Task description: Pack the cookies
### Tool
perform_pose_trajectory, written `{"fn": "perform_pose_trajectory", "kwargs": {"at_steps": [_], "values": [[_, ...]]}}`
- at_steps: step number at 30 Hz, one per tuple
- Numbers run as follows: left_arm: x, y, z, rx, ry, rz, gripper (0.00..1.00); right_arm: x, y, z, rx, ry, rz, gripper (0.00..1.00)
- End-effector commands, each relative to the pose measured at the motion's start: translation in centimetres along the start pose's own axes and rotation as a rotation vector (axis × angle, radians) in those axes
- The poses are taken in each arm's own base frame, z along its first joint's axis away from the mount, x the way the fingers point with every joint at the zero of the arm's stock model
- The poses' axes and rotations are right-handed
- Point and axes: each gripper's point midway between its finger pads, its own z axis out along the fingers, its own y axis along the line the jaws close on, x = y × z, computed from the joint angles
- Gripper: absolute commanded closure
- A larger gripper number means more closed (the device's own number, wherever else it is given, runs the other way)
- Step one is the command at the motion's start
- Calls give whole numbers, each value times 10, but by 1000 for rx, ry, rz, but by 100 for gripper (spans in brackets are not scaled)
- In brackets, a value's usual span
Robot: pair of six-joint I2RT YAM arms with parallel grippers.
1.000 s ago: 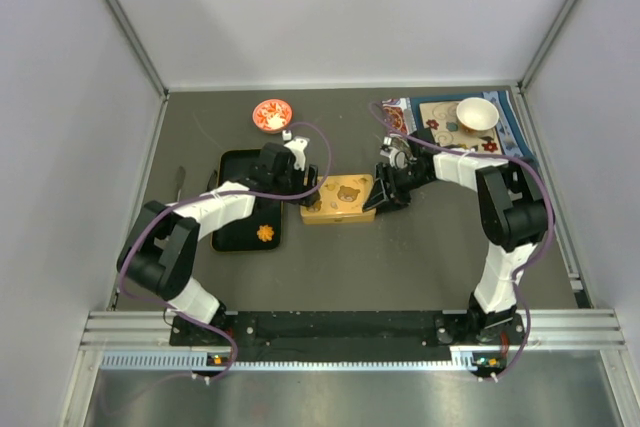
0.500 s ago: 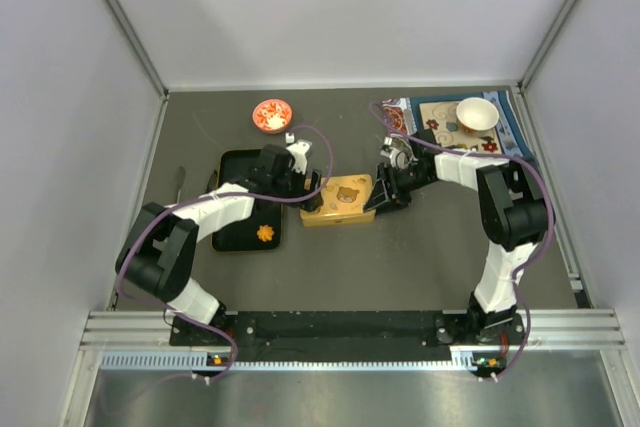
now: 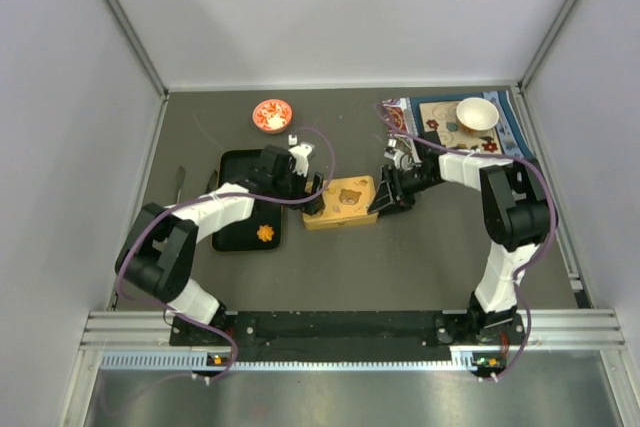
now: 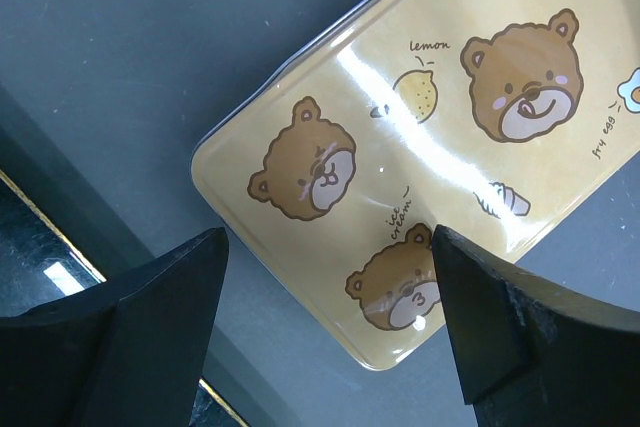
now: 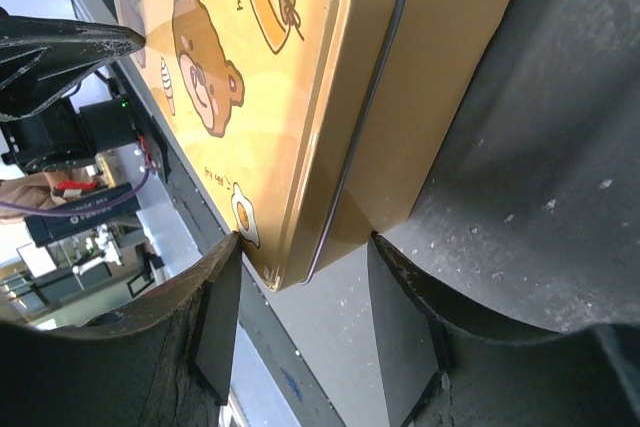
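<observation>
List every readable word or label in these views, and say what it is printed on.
"honey": lid of the yellow bear tin
"lemon": same lid
"ice cream": same lid
"fry egg": same lid
Print on the patterned mat: too small to read.

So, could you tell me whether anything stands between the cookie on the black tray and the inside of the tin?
Yes: the lid is on the tin and covers its inside. The cookie lies bare on the tray, and the left gripper hangs open over the lid's end.
</observation>
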Motion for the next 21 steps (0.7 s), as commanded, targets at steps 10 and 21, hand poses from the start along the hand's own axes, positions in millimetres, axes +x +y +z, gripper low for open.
{"fn": "perform_pose_trajectory", "kwargs": {"at_steps": [10,21], "values": [[-7,17,9,-69,36,28,13,49,-68,-8,280,131,38,100],[-11,29,12,-138,51,31,20,47,-51,-3,207,136,24,100]]}}
